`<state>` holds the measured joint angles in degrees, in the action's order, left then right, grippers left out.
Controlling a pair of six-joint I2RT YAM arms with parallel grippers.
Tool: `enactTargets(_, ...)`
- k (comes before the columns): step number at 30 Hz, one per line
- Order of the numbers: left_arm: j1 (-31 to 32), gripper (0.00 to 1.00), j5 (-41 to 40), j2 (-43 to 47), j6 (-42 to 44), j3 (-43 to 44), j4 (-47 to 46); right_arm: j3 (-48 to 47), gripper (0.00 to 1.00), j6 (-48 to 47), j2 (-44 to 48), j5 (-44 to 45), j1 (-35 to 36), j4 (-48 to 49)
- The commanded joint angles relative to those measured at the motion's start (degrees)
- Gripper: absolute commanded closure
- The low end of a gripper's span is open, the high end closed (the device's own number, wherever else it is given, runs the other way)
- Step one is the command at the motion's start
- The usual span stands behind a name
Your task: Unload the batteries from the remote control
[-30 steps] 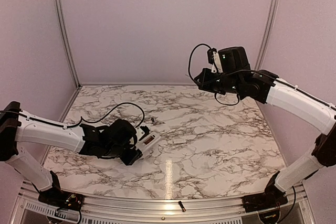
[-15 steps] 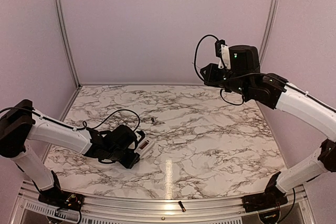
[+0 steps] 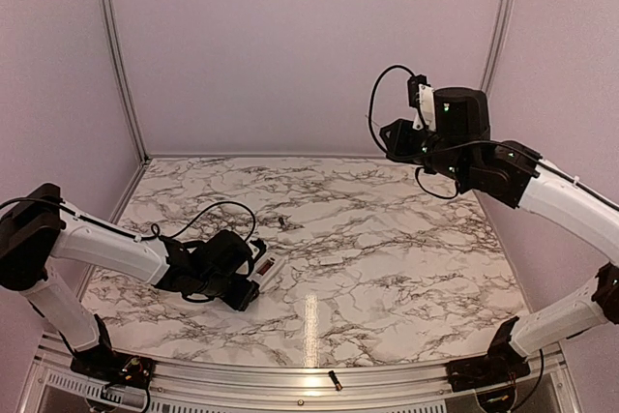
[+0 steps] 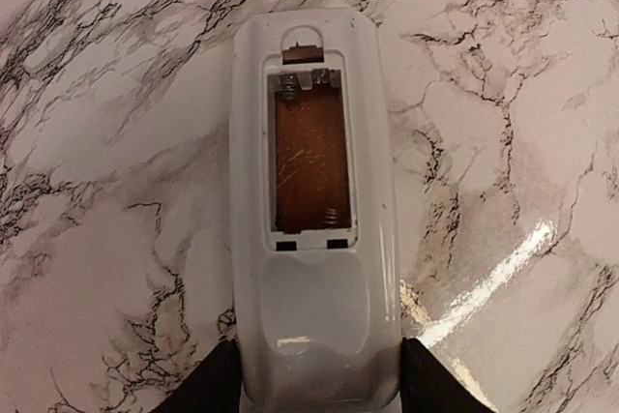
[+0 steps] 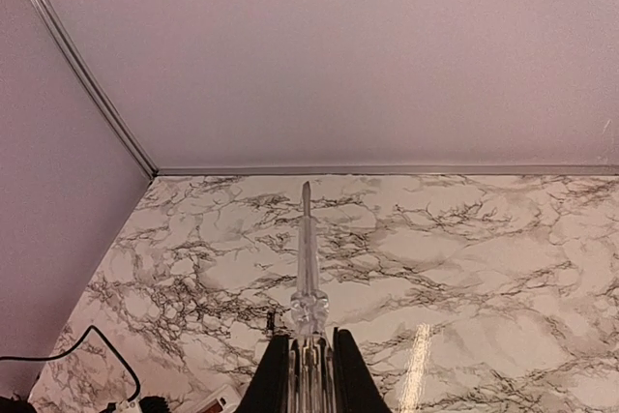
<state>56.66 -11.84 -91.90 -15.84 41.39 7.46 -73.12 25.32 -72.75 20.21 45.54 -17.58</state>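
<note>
Marble tabletop (image 3: 387, 239), lilac walls (image 3: 290, 45); left hand (image 4: 319, 365) straddles remote control (image 4: 309, 191), grip unclear; right hand (image 5: 311, 340) clenching clear tool (image 5: 306, 258).

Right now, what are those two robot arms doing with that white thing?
They are taking the batteries out of a remote. The left gripper holds the remote control by its near end, low over the marble table, back side up. Its battery slot is open and empty. One battery lies on the table farther back, and what looks like the second battery sits on the metal rail at the near edge. The right gripper is raised in the air, shut on a thin clear tool.
</note>
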Motion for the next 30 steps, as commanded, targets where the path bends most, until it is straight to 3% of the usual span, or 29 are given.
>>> enactTargets(1, -0.50, 0.34, 0.78, 0.80, -0.87, -0.82, -2.00, 1.02, 1.00, -0.76, 1.89, 1.31, 0.52, 0.34)
enactTargets(10, -0.50, 0.09, 0.32, 6.79, -0.61, 1.02, 0.13, 1.58, 1.00, -1.35, 2.90, 1.28, 0.52, 0.96)
enactTargets(17, -0.50, 0.01, -5.84, 15.52, 1.92, 7.63, 5.82, 1.54, 1.00, -2.20, 3.16, 1.09, 0.52, 1.98)
enactTargets(23, -2.59, 0.01, -10.93, 20.32, 0.77, 15.11, 8.09, 1.50, 1.00, -3.32, 2.96, -0.63, 0.52, 4.88)
enactTargets(26, -5.66, 0.01, -2.88, 21.72, 0.48, 19.33, 7.20, 1.34, 1.00, -3.68, 2.71, -2.89, 0.54, 7.23)
enactTargets(30, -10.88, 0.03, 14.29, 23.71, -4.80, 22.31, -1.19, 0.09, 1.00, -4.16, 2.00, -9.16, 0.52, 11.37)
